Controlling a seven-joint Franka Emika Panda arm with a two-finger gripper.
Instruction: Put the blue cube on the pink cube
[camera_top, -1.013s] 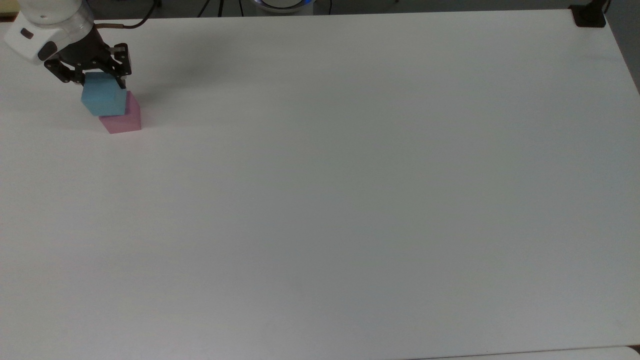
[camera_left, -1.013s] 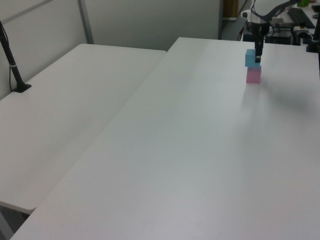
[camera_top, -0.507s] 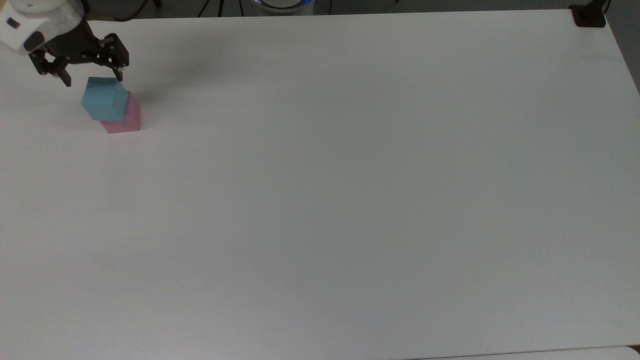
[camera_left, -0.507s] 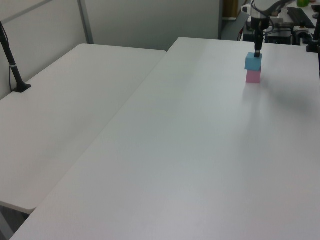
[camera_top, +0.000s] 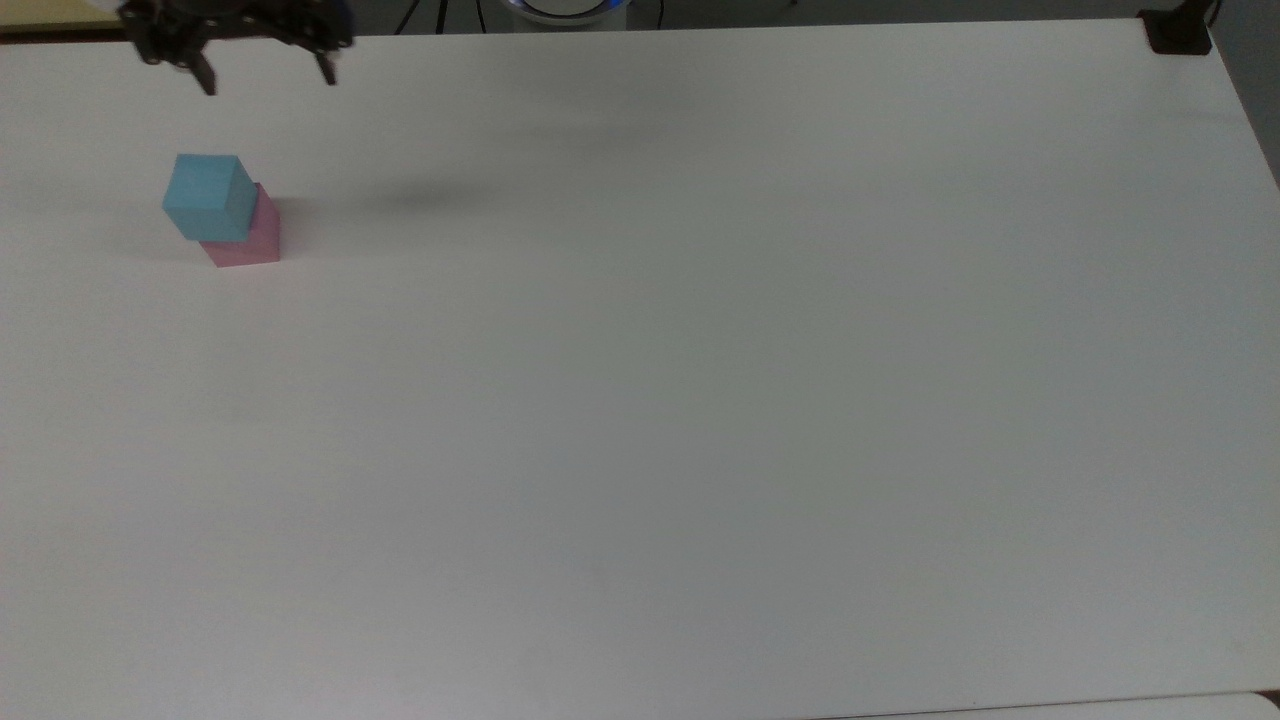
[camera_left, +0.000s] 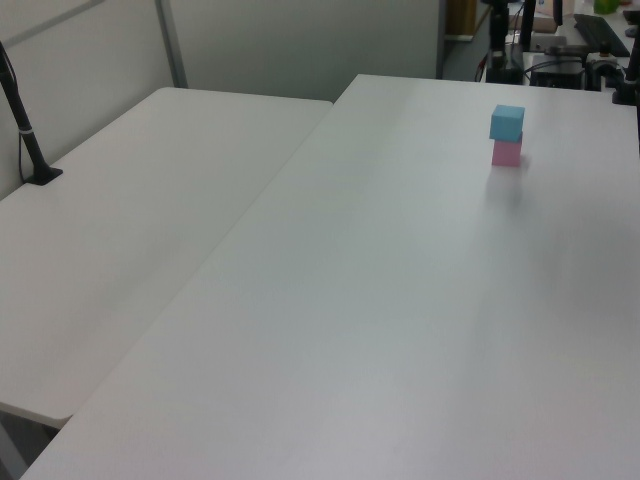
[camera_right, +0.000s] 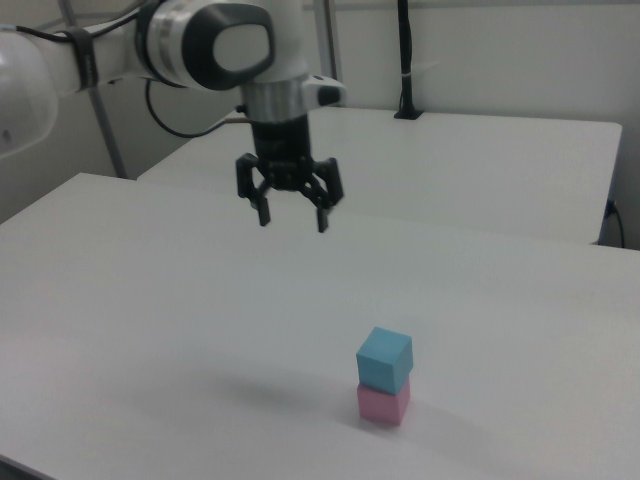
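Stacking looks finished on a wide white table (camera_top: 700, 400): the blue cube (camera_top: 209, 196) sits on top of the pink cube (camera_top: 250, 243), near the top view's left edge. In the right view the blue cube (camera_right: 384, 358) rests squarely enough on the pink cube (camera_right: 383, 403), turned a little relative to it, with both faces touching and no visible lean.

As I judge it, the step in hand is my retreat. Doing it well means going up and away from the stack without sweeping sideways at cube height, so nothing nudges the top block off. Slow, clean clearance matters more than speed.

My gripper (camera_right: 292, 217) hangs in the air well above the table and well apart from the stack, toward the right view's upper left. My fingers (camera_right: 264, 213) are spread wide, pointing down, with nothing between them and nothing touching them. In the top view my gripper (camera_top: 266, 78) sits at the frame's upper left, beyond the cubes, equally empty.
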